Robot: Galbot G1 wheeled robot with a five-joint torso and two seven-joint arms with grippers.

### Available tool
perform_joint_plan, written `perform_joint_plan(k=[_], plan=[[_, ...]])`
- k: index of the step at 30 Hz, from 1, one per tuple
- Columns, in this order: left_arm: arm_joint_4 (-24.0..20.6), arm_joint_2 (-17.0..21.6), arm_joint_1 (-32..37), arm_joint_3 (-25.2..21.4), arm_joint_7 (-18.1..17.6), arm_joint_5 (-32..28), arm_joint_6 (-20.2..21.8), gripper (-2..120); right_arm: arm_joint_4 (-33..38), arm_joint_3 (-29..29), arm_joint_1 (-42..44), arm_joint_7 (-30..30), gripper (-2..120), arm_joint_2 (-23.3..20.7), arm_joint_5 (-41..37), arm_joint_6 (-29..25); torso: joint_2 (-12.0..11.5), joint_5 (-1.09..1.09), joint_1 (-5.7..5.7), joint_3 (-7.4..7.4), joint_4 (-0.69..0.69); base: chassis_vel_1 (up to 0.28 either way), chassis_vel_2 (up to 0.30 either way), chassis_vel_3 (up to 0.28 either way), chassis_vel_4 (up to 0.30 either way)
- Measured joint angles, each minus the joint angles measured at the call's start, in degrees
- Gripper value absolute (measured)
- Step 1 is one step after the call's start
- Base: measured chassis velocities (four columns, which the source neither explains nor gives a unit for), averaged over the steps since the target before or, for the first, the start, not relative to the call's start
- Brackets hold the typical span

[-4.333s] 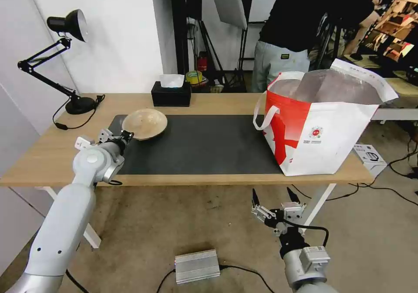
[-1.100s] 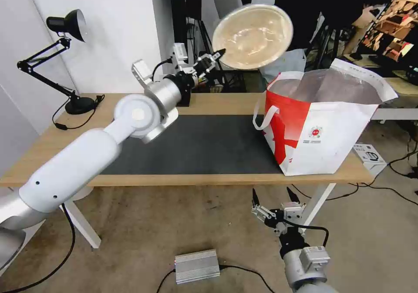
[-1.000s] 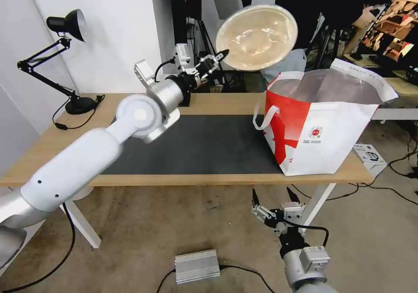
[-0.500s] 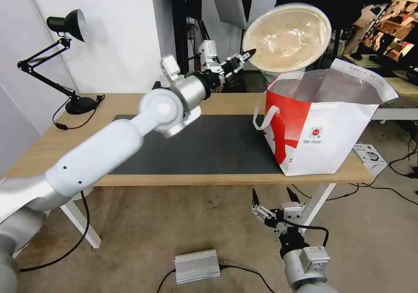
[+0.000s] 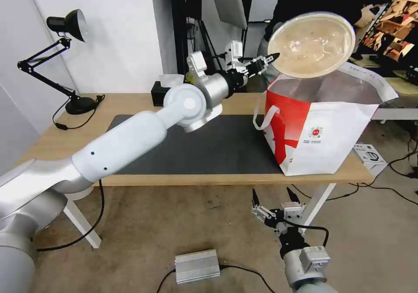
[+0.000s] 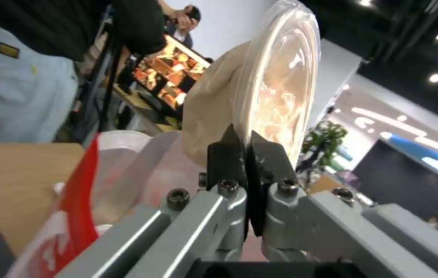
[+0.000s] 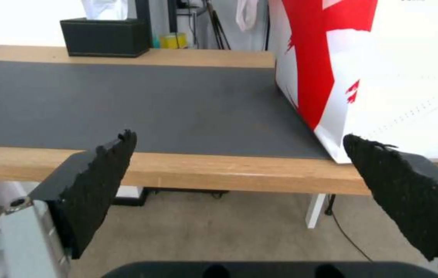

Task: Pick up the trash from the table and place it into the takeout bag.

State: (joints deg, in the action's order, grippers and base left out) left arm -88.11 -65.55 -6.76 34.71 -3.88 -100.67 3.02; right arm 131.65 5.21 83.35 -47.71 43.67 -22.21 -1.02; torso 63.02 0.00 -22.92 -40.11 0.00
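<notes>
The beige bowl [image 5: 311,45] is held tilted on edge, high above the open mouth of the takeout bag [image 5: 320,123], its inside turned toward the head camera. The left end effector [image 5: 273,58] is clamped on the bowl's rim, arm stretched across the counter [image 5: 52,153]. In the left wrist view the two dark fingers [image 6: 226,156] are seen pressed together on the rim of the bowl [image 6: 214,112], with the bag's red edge [image 6: 77,200] and foil lining below. The right end effector [image 5: 275,195] is parked low in front of the counter, fingers spread apart. Its wrist view shows the dark mat [image 7: 126,104], the tissue box [image 7: 106,36] at the far edge, and the bag's side [image 7: 384,77] standing on the counter.
</notes>
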Motion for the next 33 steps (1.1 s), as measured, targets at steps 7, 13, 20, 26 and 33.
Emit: perform_joint_plan(k=[7,13,20,26,33], plan=[[4.7,-3.3,-1.0,2.2,0.2,5.1,-0.3,0,0.0,0.0,0.0,0.0,100,0.0,0.0,0.0,0.0,0.00,0.00,0.00,-0.01,0.000,0.000,0.000,0.000],[7.6,-4.5,-1.5,3.9,0.3,10.0,-0.9,0,0.0,0.0,0.0,0.0,100,0.0,0.0,0.0,0.0,0.00,0.00,0.00,0.00,0.000,0.000,0.000,0.000],[9.4,-5.0,-2.1,6.0,0.9,17.0,-1.7,0,0.0,0.0,0.0,0.0,100,0.0,0.0,0.0,0.0,0.00,0.00,0.00,0.00,0.000,0.000,0.000,0.000],[9.8,-4.4,-3.4,8.0,1.7,21.4,-2.2,0,0.0,0.0,0.0,0.0,100,0.0,0.0,0.0,0.0,0.00,0.00,0.00,0.00,0.000,0.000,0.000,0.000],[9.9,-3.7,-5.1,10.2,3.2,24.7,-2.6,0,0.0,0.0,0.0,0.0,100,0.0,0.0,0.0,0.0,-0.01,0.01,0.00,0.00,0.000,0.000,0.000,0.000]])
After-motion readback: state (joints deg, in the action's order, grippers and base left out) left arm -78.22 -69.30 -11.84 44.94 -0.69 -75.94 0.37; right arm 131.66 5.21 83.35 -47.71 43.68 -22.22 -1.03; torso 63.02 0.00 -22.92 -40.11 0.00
